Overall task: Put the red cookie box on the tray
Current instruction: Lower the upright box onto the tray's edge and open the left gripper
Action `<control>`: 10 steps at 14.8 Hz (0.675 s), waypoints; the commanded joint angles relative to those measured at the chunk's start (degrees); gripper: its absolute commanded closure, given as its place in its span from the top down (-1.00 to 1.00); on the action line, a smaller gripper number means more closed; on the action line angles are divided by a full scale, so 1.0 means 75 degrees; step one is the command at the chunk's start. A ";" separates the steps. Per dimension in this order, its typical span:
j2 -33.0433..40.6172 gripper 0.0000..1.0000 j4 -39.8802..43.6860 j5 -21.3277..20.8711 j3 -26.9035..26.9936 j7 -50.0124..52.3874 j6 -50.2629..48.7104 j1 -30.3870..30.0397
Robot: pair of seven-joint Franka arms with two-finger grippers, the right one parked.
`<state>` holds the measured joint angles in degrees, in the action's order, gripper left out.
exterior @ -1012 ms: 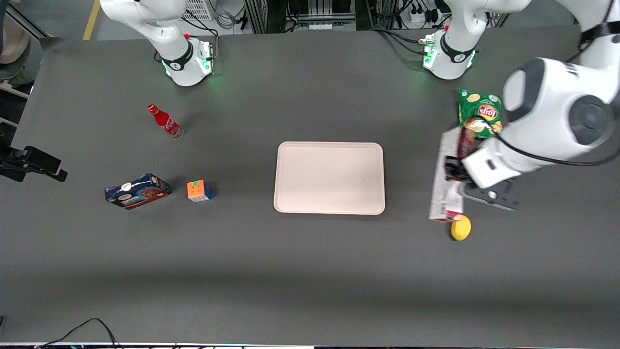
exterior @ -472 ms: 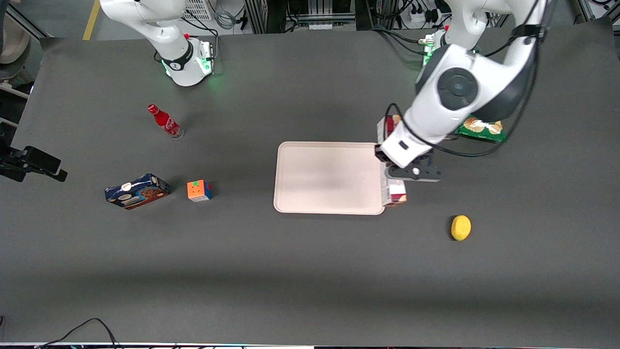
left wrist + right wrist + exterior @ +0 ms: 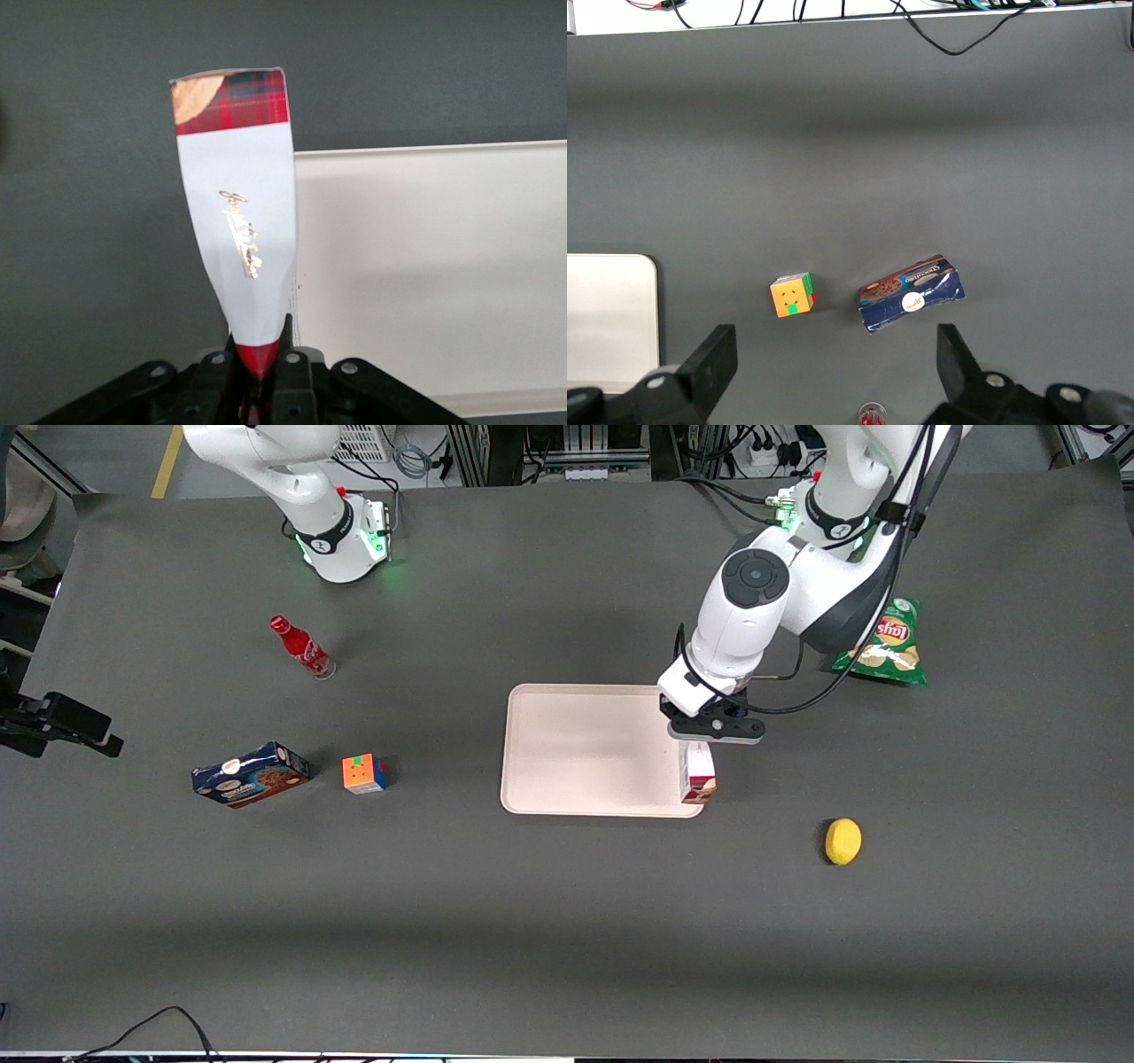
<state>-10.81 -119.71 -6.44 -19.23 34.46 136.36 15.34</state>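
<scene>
My left gripper [image 3: 700,735] is shut on the red cookie box [image 3: 697,774] and holds it above the edge of the tray [image 3: 594,748] toward the working arm's end. In the left wrist view the box [image 3: 239,212] shows its white label panel and dark red plaid end, clamped between the fingers [image 3: 292,363], with the gripper [image 3: 259,372] at its red end. The box hangs along the tray's rim [image 3: 425,150], partly over the tray and partly over the table. The arm hides most of the box in the front view.
A green chips bag [image 3: 884,646] and a yellow lemon [image 3: 842,841] lie toward the working arm's end. A red bottle [image 3: 301,646], a dark blue cookie box [image 3: 251,774] and a colour cube [image 3: 364,773] lie toward the parked arm's end.
My gripper carried the red cookie box from beside the chips bag and lemon toward the tray, reaching the tray's edge. The chips bag is uncovered again.
</scene>
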 commanded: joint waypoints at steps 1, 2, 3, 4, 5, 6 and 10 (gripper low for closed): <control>-0.0093 -1.00 -0.0562 -0.0207 -0.0014 0.0396 0.0942 -0.0019; -0.0198 -1.00 -0.0597 -0.0254 -0.0014 0.0478 0.1129 -0.0007; -0.0304 -1.00 -0.0702 -0.0382 -0.0014 0.0595 0.1328 -0.0007; -0.0398 -1.00 -0.0795 -0.0546 -0.0014 0.0770 0.1585 -0.0007; -0.0538 -1.00 -0.0878 -0.0652 -0.0014 0.0969 0.1774 0.0005; -0.0644 -1.00 -0.0890 -0.0804 -0.0014 0.1110 0.1903 0.0017; -0.1030 -1.00 -0.0902 -0.1320 -0.0014 0.1451 0.2127 0.0099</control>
<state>-17.86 -126.21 -13.24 -19.33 41.97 150.81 15.39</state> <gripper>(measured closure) 0.863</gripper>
